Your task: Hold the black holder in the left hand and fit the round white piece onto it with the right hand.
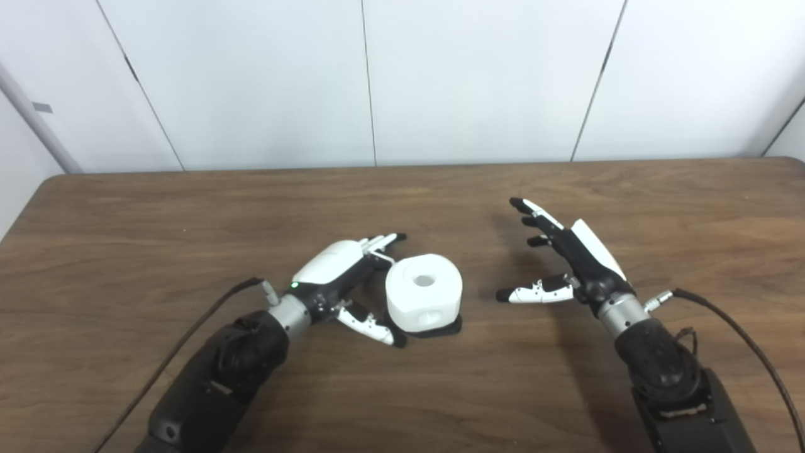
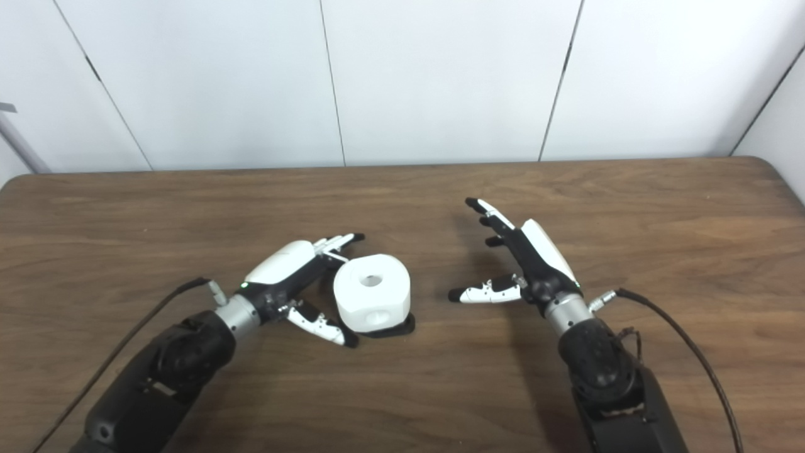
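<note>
Left hand (image 1: 343,277): lying low over the counter, fingers spread and open around the left side of the round white piece (image 1: 423,291). Upper fingers (image 1: 382,242) reaching behind its rear left edge, thumb (image 1: 371,326) pointing toward the black holder (image 1: 448,327) near the front left corner. Not clear whether the fingertips really touch or only stand just beside. No closed grip to see.

Right hand (image 2: 525,264): open and holding nothing, raised on its side to the right of the white piece and well apart from it. Fingers stretched out toward the far left, thumb (image 2: 481,292) pointing left toward the piece. White shell on the back, black on the palm side.

Round white piece: smooth matte plastic, a block with rounded corners (more a soft cube than a disc), a round hole in the top face and a shallow round dent on the front. Sitting on the black holder, of which only a thin dark edge shows under the front and right side.

Counter (image 1: 188,207): dark brown wood grain, rounded corners. Behind, plain white wall panels (image 2: 440,75).
</note>
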